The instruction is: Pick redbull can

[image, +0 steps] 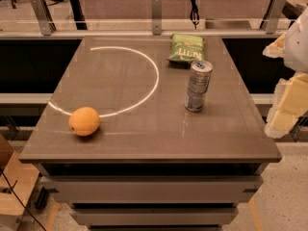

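Note:
The redbull can [198, 85] is a tall slim silver-grey can with a blue mark on its top. It stands upright on the right half of the brown table [144, 138]. My gripper [270, 89] hangs at the right edge of the view, beyond the table's right side and level with the can. Its pale yellow fingers [288, 102] stand apart, open and empty. The can is well to the left of the gripper, and nothing touches it.
An orange [84, 121] lies at the table's front left. A green snack bag [186, 48] lies at the back, just behind the can. A white arc is marked on the tabletop. Metal rails and posts run behind the table.

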Tool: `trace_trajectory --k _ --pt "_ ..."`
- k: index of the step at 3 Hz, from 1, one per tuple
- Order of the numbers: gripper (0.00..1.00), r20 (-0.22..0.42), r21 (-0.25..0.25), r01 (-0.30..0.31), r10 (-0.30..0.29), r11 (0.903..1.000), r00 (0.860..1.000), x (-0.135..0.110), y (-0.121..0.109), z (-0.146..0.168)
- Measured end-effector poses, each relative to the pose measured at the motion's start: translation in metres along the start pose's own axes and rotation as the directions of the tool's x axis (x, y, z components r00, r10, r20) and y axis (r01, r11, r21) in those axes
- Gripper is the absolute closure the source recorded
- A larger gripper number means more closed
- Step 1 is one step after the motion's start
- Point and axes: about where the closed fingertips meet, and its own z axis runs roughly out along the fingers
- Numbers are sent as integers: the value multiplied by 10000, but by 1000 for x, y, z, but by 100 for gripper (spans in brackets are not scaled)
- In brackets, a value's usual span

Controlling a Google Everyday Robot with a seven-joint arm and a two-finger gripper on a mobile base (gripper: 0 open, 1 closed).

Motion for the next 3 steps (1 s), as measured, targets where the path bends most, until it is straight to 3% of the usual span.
trace_trajectory --k 1,2,3 --pt "0 0 0 0 0 10000 10000 0 0 0" --pt "0 761 63 82 -86 9999 9971 -8 -5 2" --pt "0 2174 22 436 -430 9990 9751 -32 -15 20"
